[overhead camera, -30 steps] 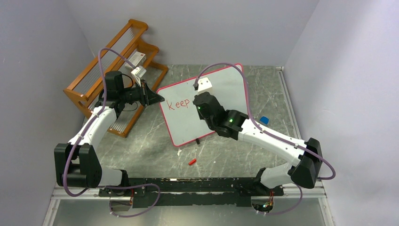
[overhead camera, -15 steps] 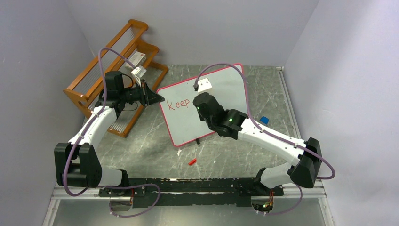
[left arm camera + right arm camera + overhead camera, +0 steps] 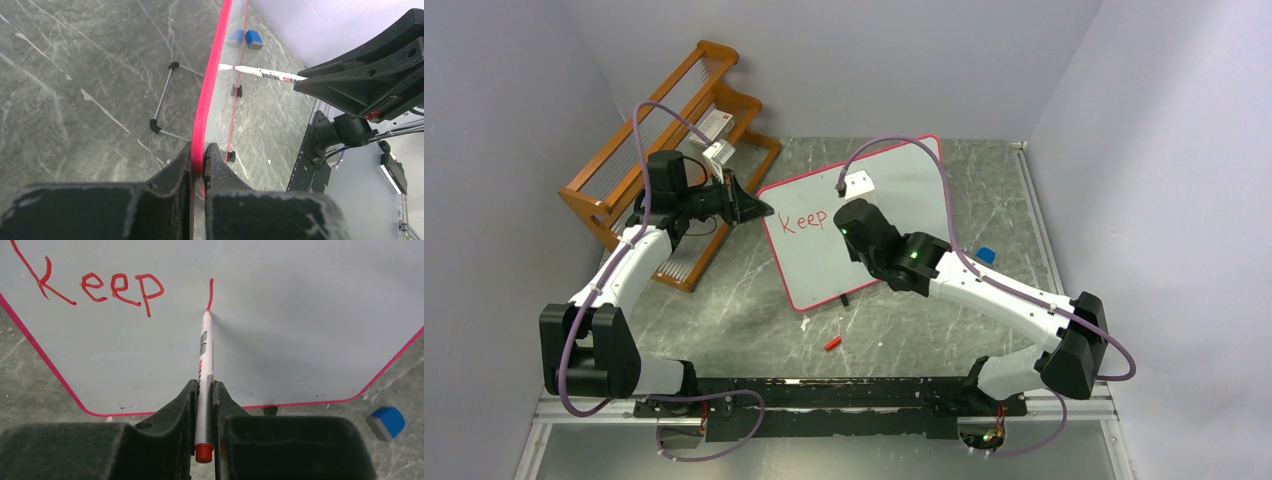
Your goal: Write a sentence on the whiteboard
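Standing propped in the top view, the whiteboard (image 3: 824, 265) is showing the sentence (image 3: 804, 221) as far as "Keep". From the left wrist, the left gripper (image 3: 199, 162) is pinching the whiteboard's red frame, jaws closed tight on it. From the right wrist, the right gripper (image 3: 205, 390) is clamping a marker (image 3: 205, 355), its tip touching the whiteboard right of "Keep".

The right tool (image 3: 205, 386) is matte black with a grainy face. The marker (image 3: 204, 355) between its fingers is white with dark print and a red end cap. Ahead of the tool, the whiteboard (image 3: 300, 315) is plain pale grey-white inside a thin red-pink frame, and the lettering (image 3: 100, 287) up and left of the tool is red. To its right is a blue eraser (image 3: 384, 422). The tabletop (image 3: 20, 390) is grey-green, marbled with pale veins. The left tool (image 3: 199, 150) is black too.
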`<action>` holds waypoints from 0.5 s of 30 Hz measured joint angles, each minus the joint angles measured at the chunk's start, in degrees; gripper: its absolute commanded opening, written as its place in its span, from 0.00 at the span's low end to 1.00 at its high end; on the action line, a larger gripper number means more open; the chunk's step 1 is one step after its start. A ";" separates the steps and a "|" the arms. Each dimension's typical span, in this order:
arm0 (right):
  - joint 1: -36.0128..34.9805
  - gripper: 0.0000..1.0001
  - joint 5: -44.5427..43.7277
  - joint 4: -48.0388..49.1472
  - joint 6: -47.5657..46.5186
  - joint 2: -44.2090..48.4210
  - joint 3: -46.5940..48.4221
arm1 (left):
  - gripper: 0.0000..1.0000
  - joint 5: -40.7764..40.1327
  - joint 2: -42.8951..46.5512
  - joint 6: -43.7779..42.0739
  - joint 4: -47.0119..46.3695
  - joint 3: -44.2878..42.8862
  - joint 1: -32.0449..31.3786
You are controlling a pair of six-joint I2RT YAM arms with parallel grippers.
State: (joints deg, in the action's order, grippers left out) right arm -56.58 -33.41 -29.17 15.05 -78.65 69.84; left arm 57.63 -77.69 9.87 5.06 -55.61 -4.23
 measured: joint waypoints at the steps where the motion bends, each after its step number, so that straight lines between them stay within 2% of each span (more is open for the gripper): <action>1: 0.00 0.00 0.04 -0.15 0.15 0.02 -0.02 | 0.05 0.00 0.00 0.00 0.00 0.00 0.00; 15: 0.00 0.00 0.59 -0.24 0.13 0.92 -0.31 | 0.05 0.00 0.00 -0.02 0.22 -0.11 0.00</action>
State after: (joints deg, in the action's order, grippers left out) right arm -56.58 -32.82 -29.41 15.18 -77.73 69.54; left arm 57.63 -77.69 9.85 5.28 -55.72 -4.23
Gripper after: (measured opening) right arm 0.154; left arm 0.087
